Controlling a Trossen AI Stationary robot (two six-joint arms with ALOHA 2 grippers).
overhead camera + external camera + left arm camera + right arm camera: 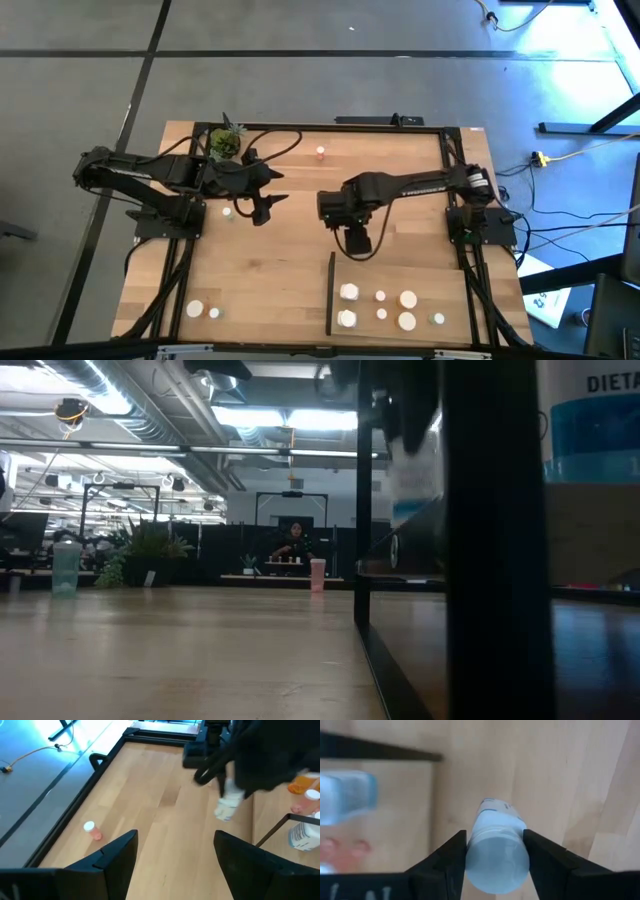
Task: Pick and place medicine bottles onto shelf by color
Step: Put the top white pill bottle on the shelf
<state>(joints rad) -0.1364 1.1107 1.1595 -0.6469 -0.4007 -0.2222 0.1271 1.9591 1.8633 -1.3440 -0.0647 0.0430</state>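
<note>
My right gripper [356,240] hangs over the table's middle, just beyond the shelf's [440,300] black upright strip [331,295], and is shut on a white medicine bottle [496,845]. Several white bottles [349,292] and small pinkish ones [381,296] stand on the shelf. My left gripper [265,205] is open at the left, with nothing between its fingers [120,852]. Loose bottles stand on the table: a pink one [320,152] far back, a small one [228,212] by the left gripper, and two [195,309] near the front left. My right gripper pinches the white bottle's top end [476,845] between its two fingers, one on each side of the round top. The fingers come from above, pointing down. The bottle [230,802] hangs below them, slightly tilted, clear of the table.
A green potted plant [226,143] stands at the far left corner behind the left arm. Black frame rails [445,170] border the table. Bare wood lies between the two arms and in front of the left arm.
</note>
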